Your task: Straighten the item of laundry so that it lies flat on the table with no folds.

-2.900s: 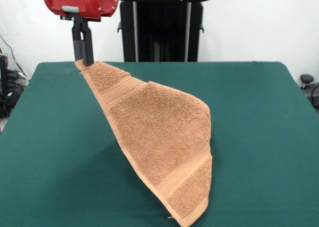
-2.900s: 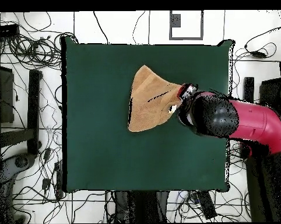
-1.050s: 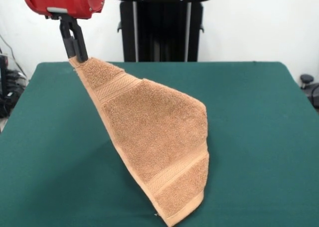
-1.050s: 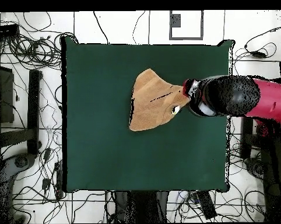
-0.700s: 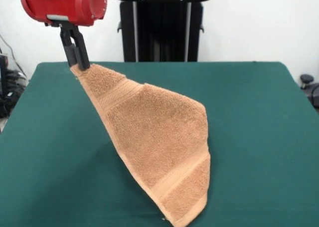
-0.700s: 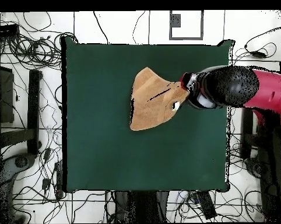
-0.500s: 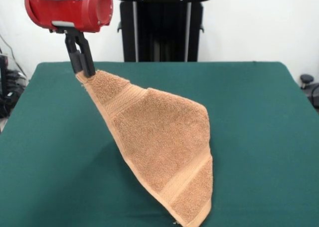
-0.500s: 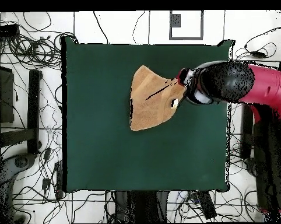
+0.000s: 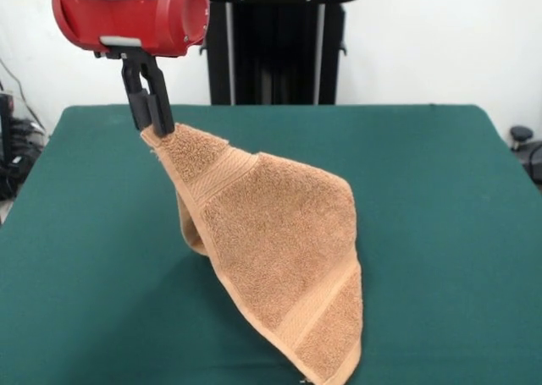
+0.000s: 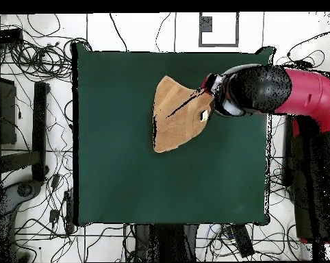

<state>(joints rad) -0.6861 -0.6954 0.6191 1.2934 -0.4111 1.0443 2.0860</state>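
Dark green felt-covered table (image 9: 440,199) under everything, bare on all sides. At upper left of the front view, black gripper (image 9: 155,121) pinched shut on one corner of the light-brown terry towel (image 9: 279,250) — long axis slanting down to the right, lowest corner at the near table edge, one fold tucked behind. Black pedestal (image 9: 275,42) beyond the far edge. Cables (image 10: 31,41) on the floor around.

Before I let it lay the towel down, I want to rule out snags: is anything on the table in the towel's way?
Nothing visible is. The pincer is shut on one corner of the towel, which hangs slanting with its lower end near the table's front edge. The green table around it shows no other objects in either view.
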